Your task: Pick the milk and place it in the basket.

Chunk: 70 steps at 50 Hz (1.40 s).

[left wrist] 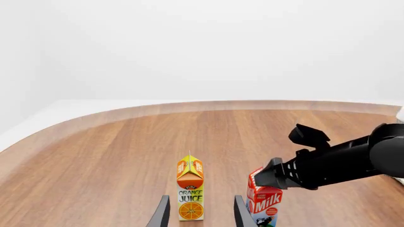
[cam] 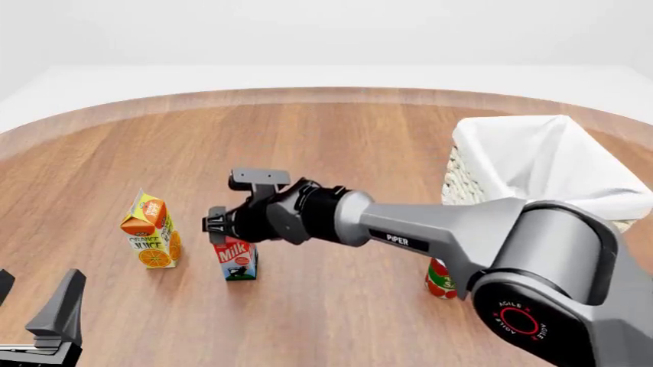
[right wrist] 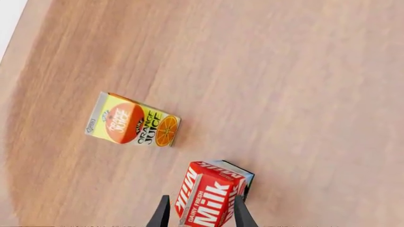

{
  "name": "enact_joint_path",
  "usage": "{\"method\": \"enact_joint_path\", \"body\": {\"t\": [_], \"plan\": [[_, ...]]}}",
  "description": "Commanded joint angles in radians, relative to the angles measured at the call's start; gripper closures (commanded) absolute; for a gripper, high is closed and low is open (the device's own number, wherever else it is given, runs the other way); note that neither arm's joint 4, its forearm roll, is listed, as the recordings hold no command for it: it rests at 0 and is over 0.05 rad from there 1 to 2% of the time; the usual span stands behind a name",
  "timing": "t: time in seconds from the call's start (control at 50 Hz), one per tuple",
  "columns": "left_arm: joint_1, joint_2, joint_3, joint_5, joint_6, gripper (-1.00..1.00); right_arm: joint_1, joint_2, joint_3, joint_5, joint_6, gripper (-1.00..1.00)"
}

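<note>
Milk [cam: 235,258]: red gable-top carton, upright

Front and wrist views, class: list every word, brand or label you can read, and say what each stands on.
"Milk" and "DAIRY FRESH": red milk carton.
"ORANGE JUICE": juice carton; its smaller top print is too small to read.
"PIPER": right arm's forearm.
"AGILEX": ring on the right arm's joint, only partly legible.
Red-green can: label mostly hidden, unreadable.

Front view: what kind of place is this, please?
Probably a simulated tabletop test scene, not a real room: a round wooden table against blank white, groceries such as the milk and juice, a basket.
</note>
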<state>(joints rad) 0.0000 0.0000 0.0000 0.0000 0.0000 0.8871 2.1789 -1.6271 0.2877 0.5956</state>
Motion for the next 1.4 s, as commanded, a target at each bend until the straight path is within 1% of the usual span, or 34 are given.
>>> {"method": "enact_joint_path", "body": {"t": [0.02,0.26,0.54,0.88,0.94,0.96,0.98,1.04,1.4], "plan": [[0.000,0.000,0.000,0.000,0.000,-1.00,0.008,0.003,0.018,-0.014,0.015,-1.00],[0.000,0.000,0.000,0.000,0.000,-1.00,0.007,-0.001,0.043,-0.030,0.023,-1.00],[0.000,0.000,0.000,0.000,0.000,-1.00,-0.005,0.006,0.037,-0.033,0.020,-1.00],[0.000,0.000,0.000,0.000,0.000,-1.00,-0.030,0.029,-0.006,-0.022,-0.004,-1.00],[0.000,0.000,0.000,0.000,0.000,-1.00,-0.029,0.026,-0.012,-0.020,-0.016,-1.00],[0.000,0.000,0.000,0.000,0.000,-1.00,-0.031,0.024,-0.014,-0.019,-0.025,1.00],[0.000,0.000,0.000,0.000,0.000,-1.00,-0.038,0.020,-0.017,-0.017,-0.042,1.00],[0.000,0.000,0.000,0.000,0.000,-1.00,-0.033,0.014,-0.016,-0.020,-0.038,1.00],[0.000,0.000,0.000,0.000,0.000,-1.00,-0.033,-0.027,-0.001,-0.024,-0.064,1.00]]}}
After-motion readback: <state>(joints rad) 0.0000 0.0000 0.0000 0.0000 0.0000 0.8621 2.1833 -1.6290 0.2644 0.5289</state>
